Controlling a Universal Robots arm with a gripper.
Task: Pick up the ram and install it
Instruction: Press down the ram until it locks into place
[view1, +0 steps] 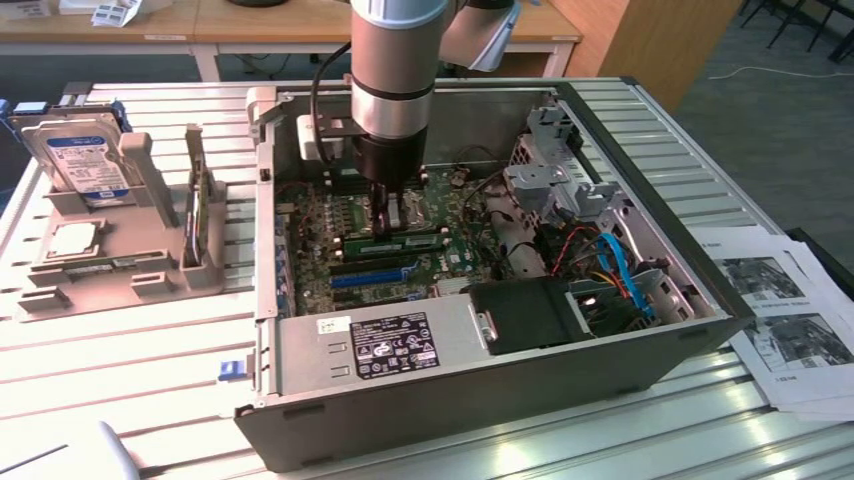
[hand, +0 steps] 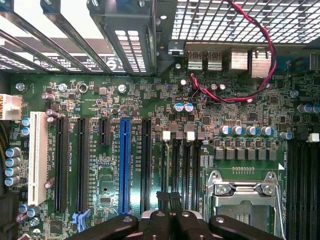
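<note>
Already down at the board: the gripper (view1: 388, 222) sits among the memory slots with its jaws pressed together.

Exterior view first: in the middle of the frame the arm reaches straight down into the open computer case (view1: 694, 300), its tip at the motherboard (view1: 320, 235). A green ram (view1: 407, 242) stick lies along the slots just below the tip in the frame; whether it is fully seated I cannot tell. At the left of the frame a grey parts holder (view1: 100, 270) carries a hard drive (view1: 88, 165), well apart from the arm. Wrist view next: the gripper (hand: 168, 200) shows at bottom centre, black fingers (hand: 162, 202) closed side by side just above the narrow memory slots (hand: 182, 160); nothing can be made out between them. By my reading the pickup is done and the work stands at the pressing-in stage.
</note>
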